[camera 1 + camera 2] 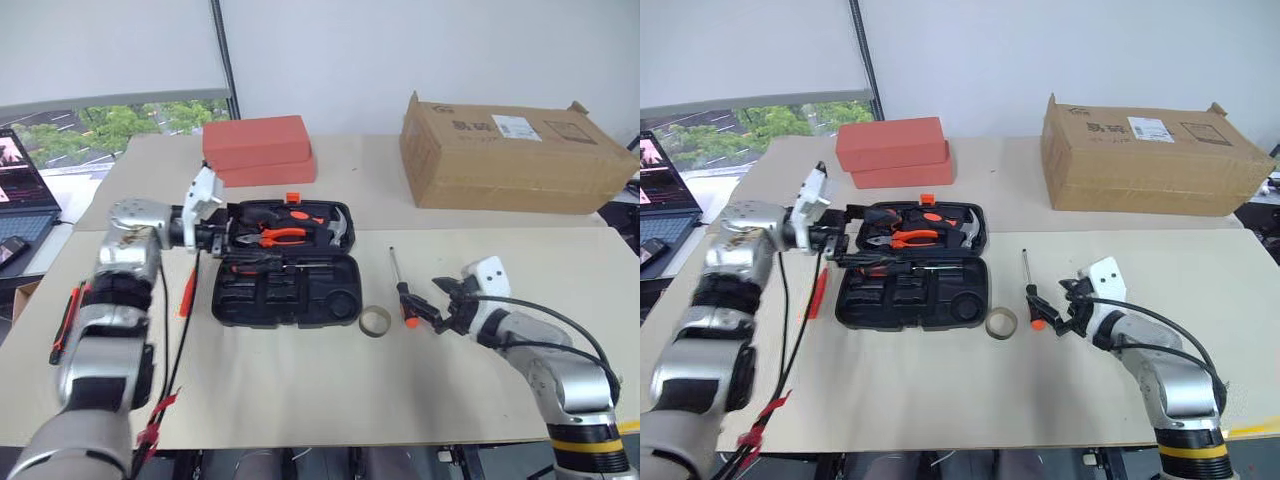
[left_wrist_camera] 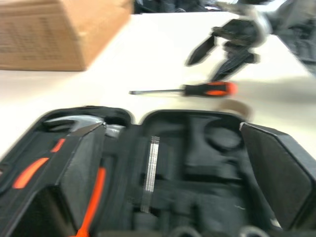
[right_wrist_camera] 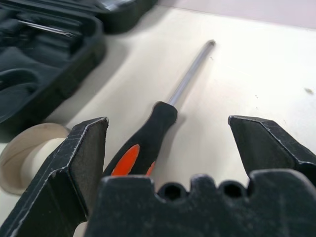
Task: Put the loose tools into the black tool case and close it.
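- The wide beige table [image 1: 300, 400] carries everything.
- A large brown cardboard box [image 1: 510, 150] lies at the far right of the table; two stacked red-orange blocks [image 1: 258, 150] lie at the far left, just behind the case.
- The black moulded-plastic tool case [image 1: 285, 295] lies open in the middle, lid flat behind the base, orange latch at the far edge. The lid holds orange-handled pliers [image 1: 280, 236] and a steel-headed hammer [image 1: 335, 228]; a steel shaft lies along the base's far recesses.
- The left gripper [image 1: 222, 238] hangs at the case's left edge, its two black fingers spread wide and holding nothing.
- The right gripper [image 1: 447, 303] is low over the table to the right of the case, fingers fully apart and empty, straddling the handle end of a screwdriver.
- That black-and-orange-handled, steel-shaft screwdriver [image 1: 402, 288] lies loose on the table, right of the case.
- A black-and-orange utility knife [image 1: 66, 320] lies near the table's left edge.
- A small all-orange screwdriver [image 1: 187, 292] lies just left of the case.
- A small grey-brown ring roll [image 1: 375, 321] sits at the case's near right corner.
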You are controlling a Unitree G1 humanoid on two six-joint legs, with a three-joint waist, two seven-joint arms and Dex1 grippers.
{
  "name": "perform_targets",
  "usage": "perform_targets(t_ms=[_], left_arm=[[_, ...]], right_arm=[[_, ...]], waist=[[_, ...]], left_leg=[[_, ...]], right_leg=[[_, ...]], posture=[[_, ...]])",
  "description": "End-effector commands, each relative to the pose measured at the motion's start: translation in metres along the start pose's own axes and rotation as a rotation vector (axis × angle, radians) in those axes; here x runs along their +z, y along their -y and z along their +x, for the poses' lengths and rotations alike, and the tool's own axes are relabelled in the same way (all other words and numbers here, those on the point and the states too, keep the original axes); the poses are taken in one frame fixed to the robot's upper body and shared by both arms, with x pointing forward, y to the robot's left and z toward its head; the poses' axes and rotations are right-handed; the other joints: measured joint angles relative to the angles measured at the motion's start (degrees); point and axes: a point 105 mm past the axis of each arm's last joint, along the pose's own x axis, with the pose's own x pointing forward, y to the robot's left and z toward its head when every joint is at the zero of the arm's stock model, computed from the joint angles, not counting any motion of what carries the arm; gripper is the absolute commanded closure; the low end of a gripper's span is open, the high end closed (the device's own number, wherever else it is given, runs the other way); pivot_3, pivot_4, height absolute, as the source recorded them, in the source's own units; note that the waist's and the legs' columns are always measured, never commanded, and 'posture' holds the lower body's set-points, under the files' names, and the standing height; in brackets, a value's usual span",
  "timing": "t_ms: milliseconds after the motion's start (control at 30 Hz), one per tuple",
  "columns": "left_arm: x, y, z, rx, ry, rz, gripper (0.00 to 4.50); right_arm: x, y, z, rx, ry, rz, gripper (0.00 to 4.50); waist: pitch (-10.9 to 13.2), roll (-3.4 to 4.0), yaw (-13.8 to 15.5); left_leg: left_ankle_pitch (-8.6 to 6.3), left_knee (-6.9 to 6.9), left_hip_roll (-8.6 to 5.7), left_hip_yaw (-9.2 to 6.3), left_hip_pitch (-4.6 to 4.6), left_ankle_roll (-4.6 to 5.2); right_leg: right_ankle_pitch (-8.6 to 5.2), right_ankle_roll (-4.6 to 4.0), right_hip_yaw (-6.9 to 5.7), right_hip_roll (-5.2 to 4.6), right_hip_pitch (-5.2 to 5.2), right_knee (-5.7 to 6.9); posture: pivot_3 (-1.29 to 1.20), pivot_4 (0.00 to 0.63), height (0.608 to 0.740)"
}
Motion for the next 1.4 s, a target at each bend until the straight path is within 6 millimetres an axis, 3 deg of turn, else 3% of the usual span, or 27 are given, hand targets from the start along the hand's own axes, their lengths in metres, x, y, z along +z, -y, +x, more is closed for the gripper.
perform_targets(t_ms=[33,133,300,500,567,667,933,1100,1233,1400], left_arm=[[0.017,0.016,0.004,-0.093,-0.022,0.062,0.03],[0.021,0.021,0.004,-0.115,-0.026,0.075,0.03],[0.021,0.024,0.0,-0.119,-0.04,0.081,0.0],[0.022,0.024,-0.003,-0.111,-0.036,0.077,0.0],[0.022,0.024,-0.005,-0.103,-0.033,0.076,0.0],[0.02,0.024,-0.015,-0.05,-0.015,0.047,0.0],[0.003,0.045,-0.055,0.156,0.002,-0.095,0.0],[0.005,0.061,-0.073,0.277,-0.004,-0.116,0.0],[-0.002,0.083,-0.083,0.348,-0.038,-0.155,0.0],[-0.004,0.099,-0.088,0.421,-0.045,-0.178,0.0]], right_arm=[[0.0,-0.006,0.003,-0.049,-0.061,-0.014,0.0],[-0.006,-0.011,0.005,-0.066,-0.117,-0.011,0.0],[-0.011,-0.009,0.006,-0.124,-0.155,0.011,1.42],[0.004,0.008,0.005,-0.185,-0.11,0.005,3.47],[0.009,0.013,0.006,-0.198,-0.095,-0.007,3.49],[0.038,0.014,0.013,-0.126,0.021,-0.126,3.49],[0.086,-0.041,0.035,0.431,0.25,-0.516,3.49],[0.081,-0.07,0.053,0.728,0.252,-0.715,3.49],[0.086,-0.082,0.075,0.803,0.261,-0.787,3.49],[0.083,-0.087,0.087,0.876,0.234,-0.833,3.49]], waist=[[0.0,0.0,0.43],[0.0,0.0,1.29],[0.0,0.0,1.21],[0.0,0.0,1.14],[0.0,0.0,1.1],[0.01,0.01,0.81],[0.05,-0.01,-0.64],[0.09,-0.08,-0.51],[0.12,-0.06,-0.44],[0.13,-0.04,0.02]], left_leg=[[0.0,0.0,-0.01,0.0,0.0,0.01],[-0.06,-0.01,-0.03,-0.04,-0.02,0.09],[-0.13,0.01,-0.11,-0.04,-0.06,0.22],[-0.09,0.0,-0.1,-0.04,-0.06,0.16],[-0.1,0.0,-0.1,-0.03,-0.07,0.16],[-0.1,0.0,-0.1,-0.02,-0.06,0.17],[-0.1,-0.1,0.02,0.03,0.0,0.17],[-0.05,-0.08,0.01,0.04,0.0,0.08],[-0.04,-0.09,0.0,0.05,0.02,0.07],[-0.01,-0.09,0.02,0.0,0.0,-0.01]], right_leg=[[0.0,0.0,0.0,0.0,0.0,0.0],[-0.01,0.01,0.0,0.01,0.03,0.0],[-0.05,0.09,0.0,0.02,0.04,0.0],[-0.05,0.1,0.01,0.09,0.02,-0.01],[-0.14,0.24,0.02,0.09,0.01,-0.02],[-0.15,0.26,0.04,0.1,0.0,-0.02],[-0.21,0.31,0.25,0.28,-0.06,-0.07],[-0.15,0.2,0.17,0.17,-0.04,-0.07],[-0.07,0.06,0.15,0.07,-0.03,-0.05],[-0.09,-0.01,0.0,0.04,-0.02,-0.02]], posture=[[0.0,0.15,0.712],[0.0,0.15,0.712],[0.0,0.15,0.712],[0.0,0.15,0.712],[0.0,0.15,0.712],[0.0,0.15,0.712],[0.0,0.15,0.712],[0.0,0.15,0.712],[0.0,0.15,0.712],[0.0,0.15,0.712]])
